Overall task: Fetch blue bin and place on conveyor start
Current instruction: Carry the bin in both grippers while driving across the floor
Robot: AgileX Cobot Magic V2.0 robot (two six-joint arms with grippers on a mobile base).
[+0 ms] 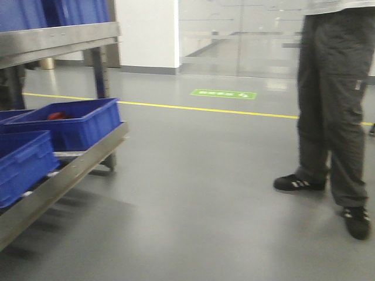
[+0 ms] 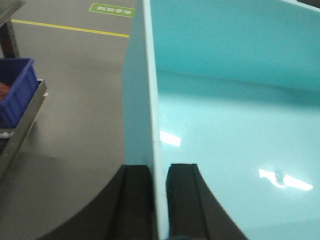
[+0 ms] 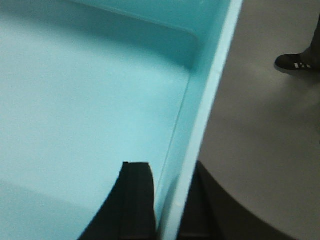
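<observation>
While the front view looks out over grey floor, both wrist cameras are full of pale turquoise: the blue bin hangs between the two arms, clear of the floor that shows beside each wall. Left gripper first: its two black fingers straddle the bin's left wall, one outside, one inside, narrowed down to the thickness of the plastic. Right gripper, same story on the opposite wall, inner finger flat against the inside face, outer one in the rim's shadow, so it reads as pinched tight on the wall too.

My call: this is the carry leg, the fetch done and the placing not yet begun. No conveyor start shows in any view, so the next move calls for the base to turn or drive until the belt comes up in front, with both arms holding their spacing and height so the tub doesn't twist or slip from those thin edge grips.

Watch the traffic: a person in dark trousers stands on the right, and a steel rack with dark blue bins sits on the left, a yellow floor line running between them in the distance.

As for the tub itself: smooth, glossy walls catching bright reflections, rounded inner corners, nothing inside where the cameras can see, likely light but flexible.
</observation>
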